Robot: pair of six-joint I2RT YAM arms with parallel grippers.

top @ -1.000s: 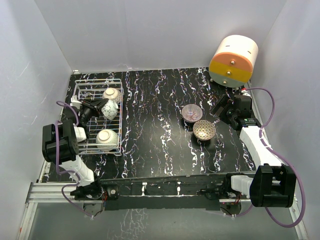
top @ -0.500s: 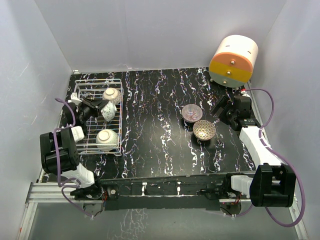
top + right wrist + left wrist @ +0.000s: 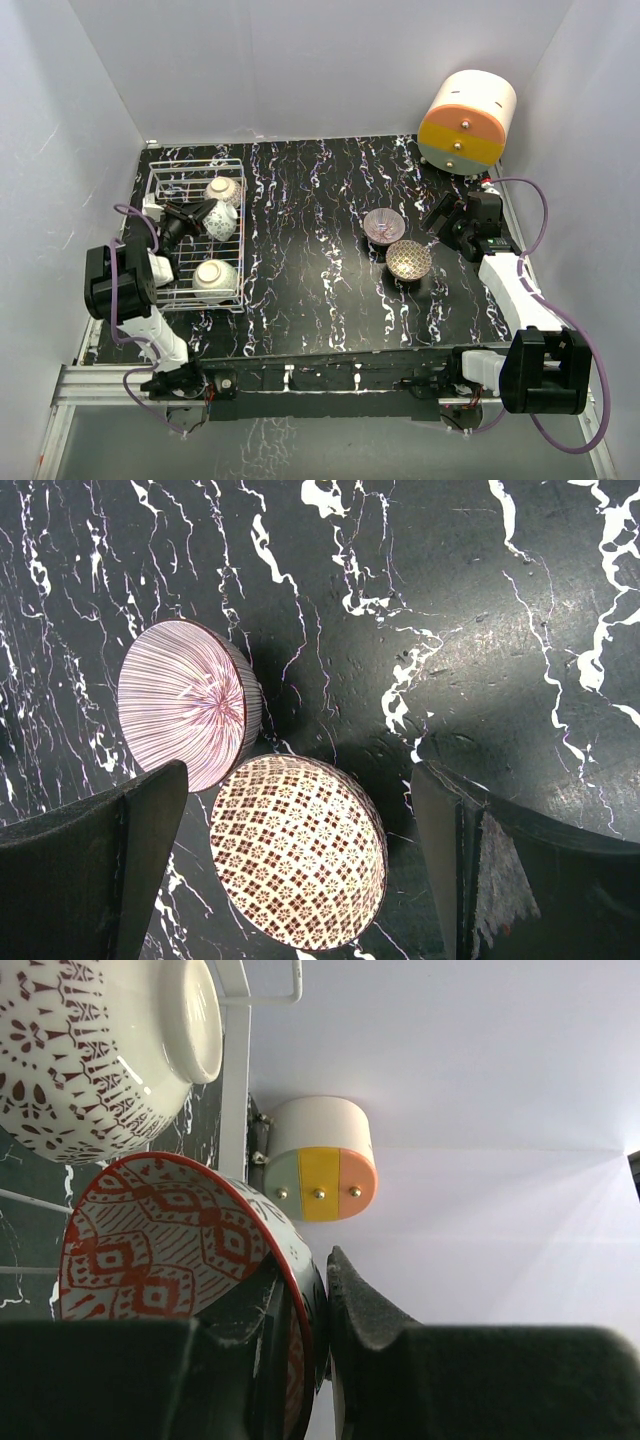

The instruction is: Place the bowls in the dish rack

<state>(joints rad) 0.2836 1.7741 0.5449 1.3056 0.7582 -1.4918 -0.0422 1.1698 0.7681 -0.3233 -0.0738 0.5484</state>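
Top external view counts five bowls: three at the one dish rack, nine o'clock on the desk, the red bowl pinched by the left end effector; two at three o'clock, beside the right end effector, spread wide.

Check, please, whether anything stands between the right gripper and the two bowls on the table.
Nothing visible does. The right gripper has its jaws open toward the purple-striped bowl and the brown-gold bowl, with only bare tabletop between.
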